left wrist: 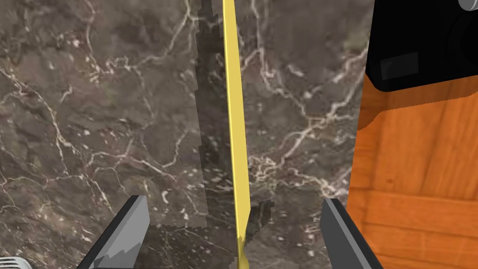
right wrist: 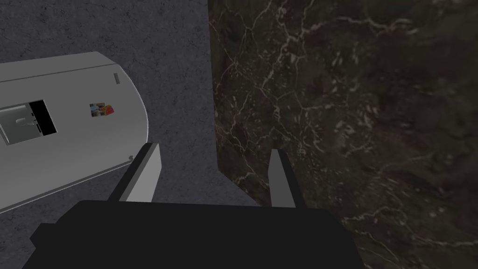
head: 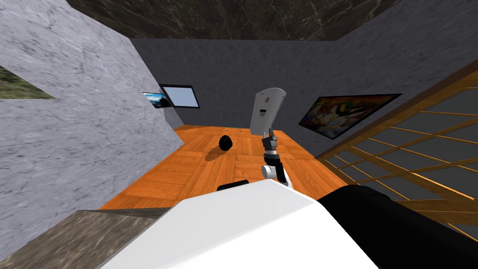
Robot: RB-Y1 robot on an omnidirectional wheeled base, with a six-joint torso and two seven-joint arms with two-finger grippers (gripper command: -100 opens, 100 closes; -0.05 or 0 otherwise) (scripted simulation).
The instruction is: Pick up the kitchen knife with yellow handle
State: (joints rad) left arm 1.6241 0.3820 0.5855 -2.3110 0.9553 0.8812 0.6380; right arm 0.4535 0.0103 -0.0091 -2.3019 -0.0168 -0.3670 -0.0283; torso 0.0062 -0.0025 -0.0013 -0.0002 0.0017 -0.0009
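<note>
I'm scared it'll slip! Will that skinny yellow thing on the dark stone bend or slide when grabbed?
The yellow handle looks straight, so probably stiff, not floppy. It turns a narrow edge to the left gripper's open fingers, so it might twist or slip when squeezed. The dark marbled surface looks smooth, so a nudge would likely slide it.

My left gripper is spread wide, a finger on each side of the knife, with bare counter in both gaps to pass through. Just beyond one finger the counter ends at the floor.
</note>
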